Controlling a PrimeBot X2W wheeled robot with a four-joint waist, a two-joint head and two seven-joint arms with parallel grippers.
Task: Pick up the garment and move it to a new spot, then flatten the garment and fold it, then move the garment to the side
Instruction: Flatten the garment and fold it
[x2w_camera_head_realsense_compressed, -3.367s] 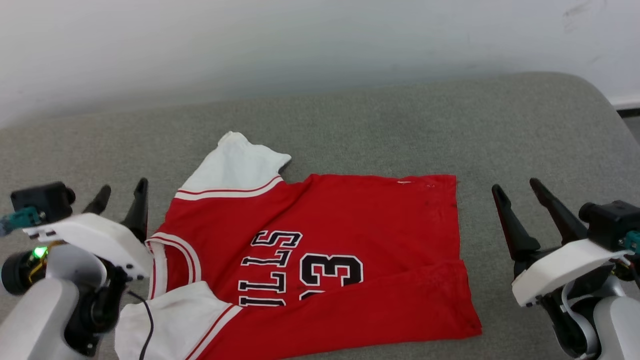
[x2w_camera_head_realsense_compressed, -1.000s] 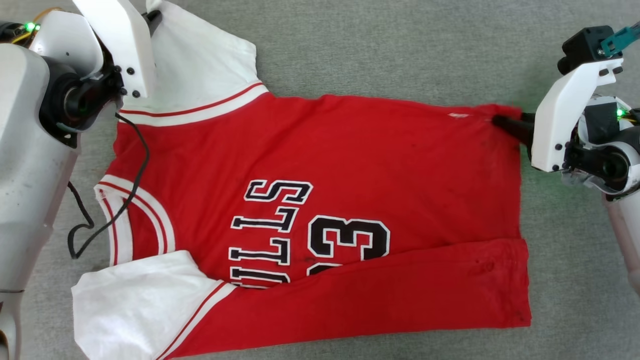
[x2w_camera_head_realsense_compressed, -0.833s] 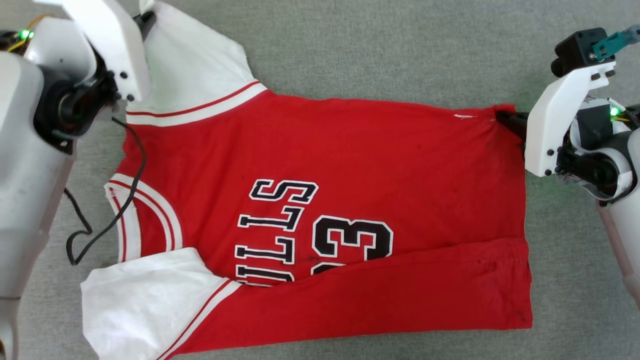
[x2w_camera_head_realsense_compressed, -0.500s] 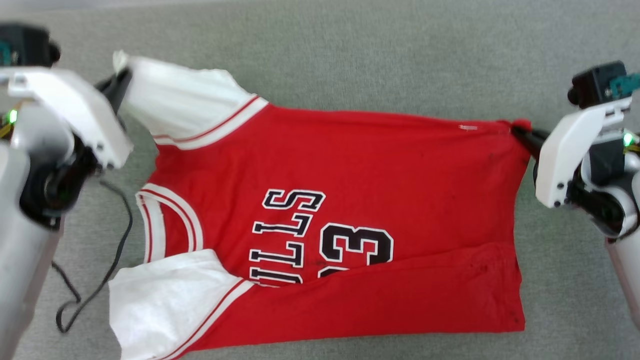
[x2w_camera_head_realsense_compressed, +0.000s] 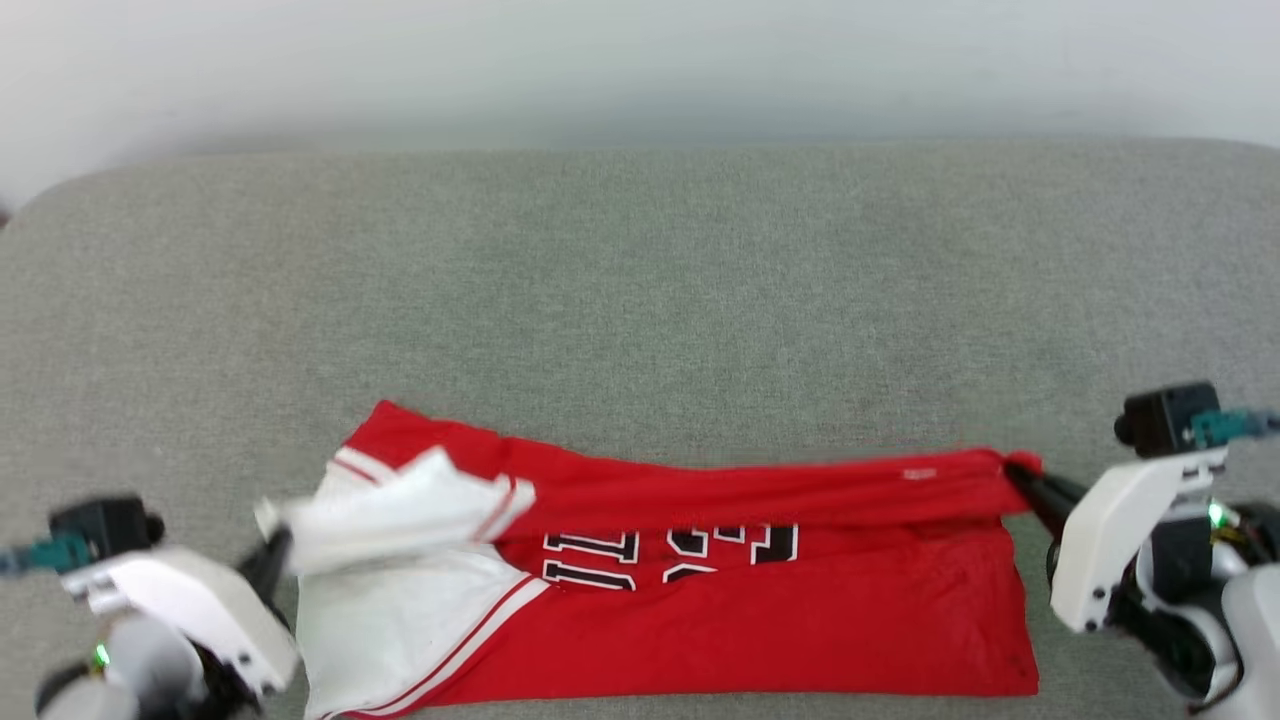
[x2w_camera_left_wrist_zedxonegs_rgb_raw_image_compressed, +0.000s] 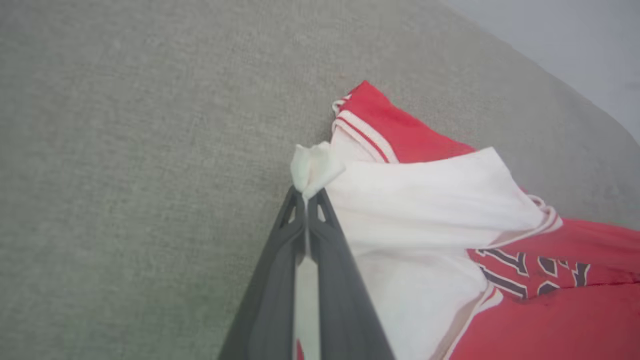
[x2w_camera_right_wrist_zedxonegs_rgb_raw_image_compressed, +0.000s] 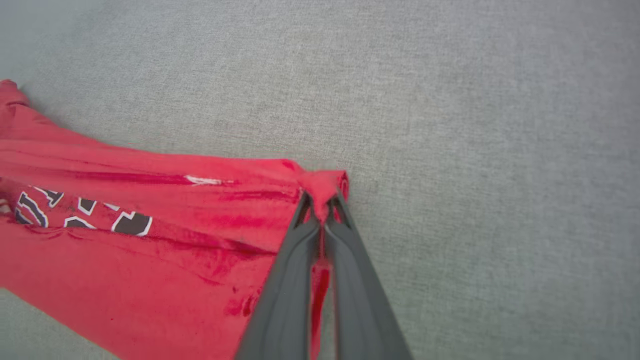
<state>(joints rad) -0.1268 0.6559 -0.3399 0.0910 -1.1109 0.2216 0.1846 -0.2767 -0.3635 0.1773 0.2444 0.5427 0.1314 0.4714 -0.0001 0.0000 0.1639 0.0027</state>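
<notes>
**Both pincers grip the far edge, fold half made**

Nearest the robot, the garment (x2w_camera_head_realsense_compressed: 750, 620) lies on the grey surface (x2w_camera_head_realsense_compressed: 640, 280) between the 2 pincers. Its long axis runs straight from one pincer to the other, collar end toward the left and hem end toward the right.

The left pincer (x2w_camera_head_realsense_compressed: 272, 545) is pinched tight on the tip of a white sleeve (x2w_camera_head_realsense_compressed: 400, 510), and the cloth bunches just past its fingertips. From this pincer the garment spreads away to the right.

The right pincer (x2w_camera_head_realsense_compressed: 1015, 472) is clamped narrow on the red hem corner (x2w_camera_right_wrist_zedxonegs_rgb_raw_image_compressed: 325, 182), with a small knot of cloth poking out between its fingers. From there the garment stretches away to the left.

Between the 2 grips the held edge is drawn into a taut red band. It appears raised off the surface and overhangs the lower half, hiding the top of the black lettering (x2w_camera_head_realsense_compressed: 670, 555).

Beyond the band is bare surface, then a pale wall (x2w_camera_head_realsense_compressed: 640, 60).

Judged from this, the fold turns on both pincers carrying that band toward the robot together, parallel to the long axis. Each arm is nearest its own end, so neither needs to cross. An uneven pull would skew the crease.
</notes>
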